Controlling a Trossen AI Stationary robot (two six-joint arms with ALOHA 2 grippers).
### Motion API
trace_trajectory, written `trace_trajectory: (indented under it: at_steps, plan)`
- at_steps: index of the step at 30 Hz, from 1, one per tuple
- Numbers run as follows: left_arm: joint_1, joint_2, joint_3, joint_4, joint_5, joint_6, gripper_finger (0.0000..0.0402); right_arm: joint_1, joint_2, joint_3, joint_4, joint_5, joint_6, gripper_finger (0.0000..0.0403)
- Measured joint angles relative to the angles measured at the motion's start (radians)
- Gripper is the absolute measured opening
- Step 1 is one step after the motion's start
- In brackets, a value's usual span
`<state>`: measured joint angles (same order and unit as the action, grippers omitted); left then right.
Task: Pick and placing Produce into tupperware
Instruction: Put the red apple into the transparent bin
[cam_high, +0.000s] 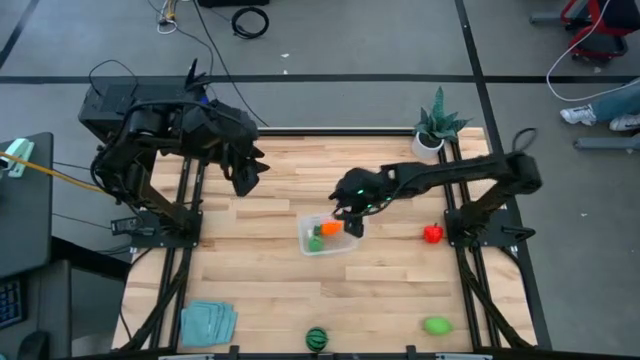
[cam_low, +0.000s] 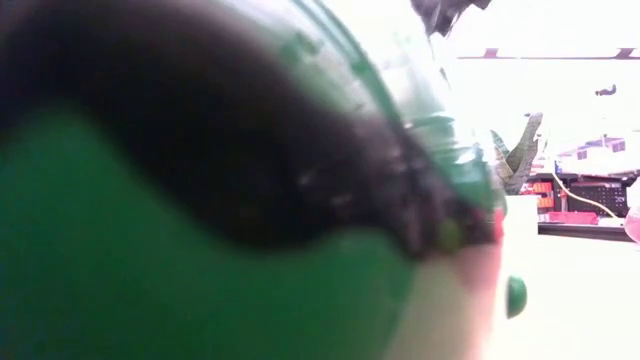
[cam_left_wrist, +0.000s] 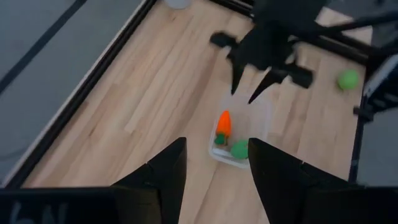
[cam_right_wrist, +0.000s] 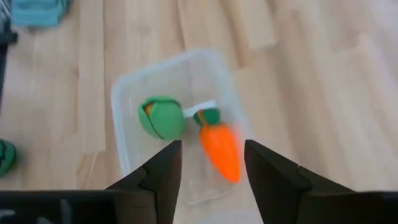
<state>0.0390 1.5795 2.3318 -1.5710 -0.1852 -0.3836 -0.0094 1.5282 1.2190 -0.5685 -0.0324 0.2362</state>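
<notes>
At centre frame the right gripper (cam_high: 350, 215) hangs over the tupperware (cam_right_wrist: 127, 93), fingers apart and empty above the carrot (cam_right_wrist: 221, 149); best it lifts straight clear.

Even bright overhead light, soft shadows, low view blurred by close striped ball (cam_low: 200, 180), background overexposed

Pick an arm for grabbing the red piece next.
Right. The right gripper hangs open over the tupperware, near the red piece; the left gripper waits farther off.
</notes>
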Motion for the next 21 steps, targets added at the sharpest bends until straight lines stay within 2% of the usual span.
trace_trajectory:
  at_steps: [4,9,13,17,21]
  plan:
    - [0.043,-0.001,-0.016,0.0,-0.025,-0.08,0.0177,0.0,-0.113,0.0,-0.025,0.055,-0.01,0.015]
    - [0.071,0.001,-0.096,0.0,-0.025,-0.109,0.0176,0.0,-0.217,0.0,-0.068,0.059,-0.075,0.0108]
    - [0.032,0.001,-0.178,0.015,-0.025,-0.134,0.0172,0.0,-0.285,0.0,-0.141,0.011,-0.121,0.0064]
    - [-0.036,0.001,-0.243,0.1,-0.024,-0.206,0.0174,0.017,-0.362,0.0,-0.238,-0.061,-0.105,0.0015]
    - [-0.098,0.004,-0.247,0.156,-0.024,-0.257,0.0173,0.087,-0.427,0.0,-0.372,-0.066,-0.033,0.001]
